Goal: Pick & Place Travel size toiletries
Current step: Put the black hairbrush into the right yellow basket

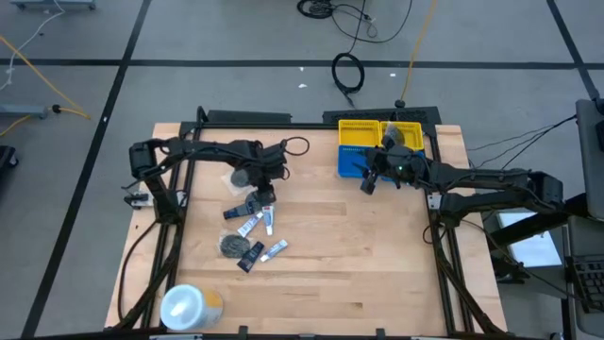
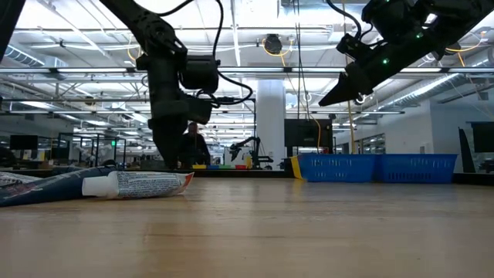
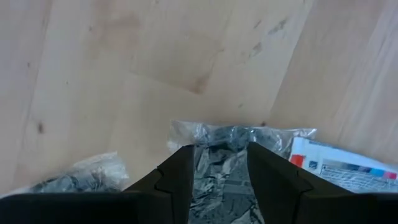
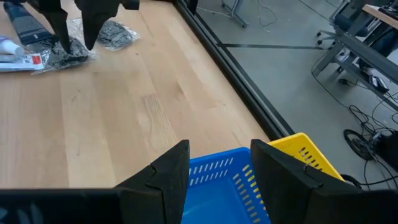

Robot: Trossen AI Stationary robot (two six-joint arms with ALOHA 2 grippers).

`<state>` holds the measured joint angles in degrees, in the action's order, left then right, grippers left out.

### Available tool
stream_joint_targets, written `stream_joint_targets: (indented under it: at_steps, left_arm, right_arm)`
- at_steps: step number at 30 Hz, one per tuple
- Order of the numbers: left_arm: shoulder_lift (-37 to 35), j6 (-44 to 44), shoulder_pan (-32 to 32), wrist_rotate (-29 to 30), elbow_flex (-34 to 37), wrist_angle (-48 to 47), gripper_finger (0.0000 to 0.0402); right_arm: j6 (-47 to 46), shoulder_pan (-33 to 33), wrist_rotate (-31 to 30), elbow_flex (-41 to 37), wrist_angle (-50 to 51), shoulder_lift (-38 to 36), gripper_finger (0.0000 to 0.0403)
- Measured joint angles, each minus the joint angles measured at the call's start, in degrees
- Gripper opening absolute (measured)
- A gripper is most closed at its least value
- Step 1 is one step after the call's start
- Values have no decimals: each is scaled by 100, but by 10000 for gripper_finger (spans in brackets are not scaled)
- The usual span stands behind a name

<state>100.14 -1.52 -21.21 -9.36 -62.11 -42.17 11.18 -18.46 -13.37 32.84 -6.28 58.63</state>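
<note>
The toiletries lie in a loose pile on the left half of the wooden table: white-and-blue tubes (image 1: 253,225), a dark navy tube (image 1: 250,257) and dark grey pieces in clear wrappers (image 1: 231,244). My left gripper (image 1: 265,195) is down on this pile, open. Its fingers stand either side of one wrapped dark grey packet (image 3: 221,158), which lies flat on the table. Beside that packet are a white tube (image 3: 342,165) and a second wrapped packet (image 3: 81,177). My right gripper (image 1: 368,184) hangs open and empty above the near rim of the blue basket (image 4: 211,163). My left gripper comes at the wrapped grey packet from above, pointing down, with one finger (image 3: 177,180) on each side of its dark middle (image 3: 221,168). Whether the fingertips touch the clear wrapper, I cannot tell. The packet lies flat on the table.
A blue basket (image 1: 354,162) and a yellow basket (image 1: 363,132) sit one behind the other at the far edge, right of centre. A large white-and-yellow roll (image 1: 189,304) lies at the near left corner. Bare wood stretches between the pile and the baskets.
</note>
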Motion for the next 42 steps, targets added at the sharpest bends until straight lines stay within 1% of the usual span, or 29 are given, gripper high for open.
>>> stream_joint_targets:
  at_steps: [4,8,14,17,20,22,23,27,34,37,42]
  left_arm:
    - [98,-110,-62,-9,0,10,150]
    - [348,-144,-74,-44,-2,29,150]
    - [682,-452,-83,-401,-31,4,147]
    - [702,-507,-79,-420,-31,2,124]
    - [627,-488,-76,-385,-24,-3,68]
    - [536,-488,-74,-356,-13,-5,23]
    - [484,-475,-76,-342,1,-10,13]
    - [185,-432,-43,-106,22,-44,3]
    - [-592,-171,-1,331,17,115,0]
    - [-949,34,37,638,13,336,0]
    - [-1535,407,166,1378,12,968,0]
  right_arm:
    - [-2,22,0,0,0,0,162]
    - [-2,22,0,0,2,0,162]
    - [-3,20,-1,0,4,2,162]
    - [-4,20,-1,0,6,2,162]
    - [-4,20,0,0,7,2,162]
    - [-4,20,-2,0,7,2,162]
    - [-4,20,0,0,7,2,162]
    - [-4,20,-2,0,7,2,162]
    - [-7,20,-2,0,7,2,162]
    - [-63,20,0,0,7,2,162]
    - [-321,17,7,0,-44,2,162]
